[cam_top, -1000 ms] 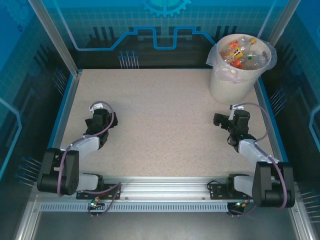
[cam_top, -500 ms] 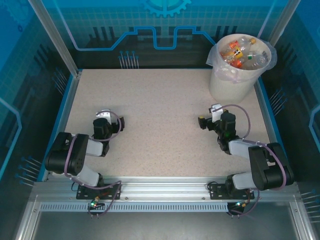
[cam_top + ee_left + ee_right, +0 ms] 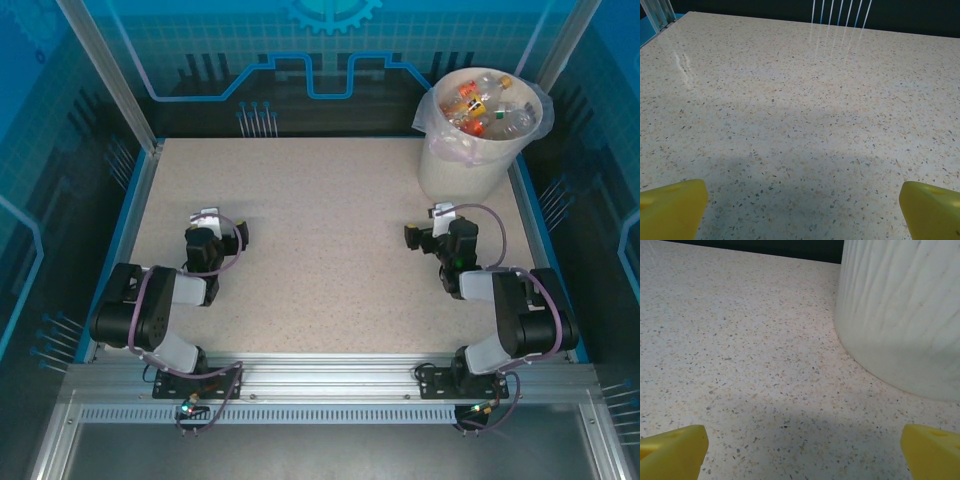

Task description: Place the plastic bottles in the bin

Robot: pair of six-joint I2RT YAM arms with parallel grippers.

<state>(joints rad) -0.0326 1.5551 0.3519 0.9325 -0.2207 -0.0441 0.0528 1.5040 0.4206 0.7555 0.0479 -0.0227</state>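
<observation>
Plastic bottles (image 3: pixel 480 105) look all in the bin (image 3: pixel 462 172) at the table's (image 3: pixel 320 230) far-right corner, left tool (image 3: pixel 800 210) & right tool (image 3: pixel 802 450) both wide open, empty, low over table; risk: right tool, near bin wall, could bump & tip it if arm swings.

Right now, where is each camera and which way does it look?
Top external: above and behind the bases, looking down on the table, the bin of plastic bottles, left arm and right arm.
Left wrist: low on the left arm, facing across the table; left end effector open.
Right wrist: low, facing the bin; right end effector open.
Shared: top and right wrist both show the bin.
</observation>
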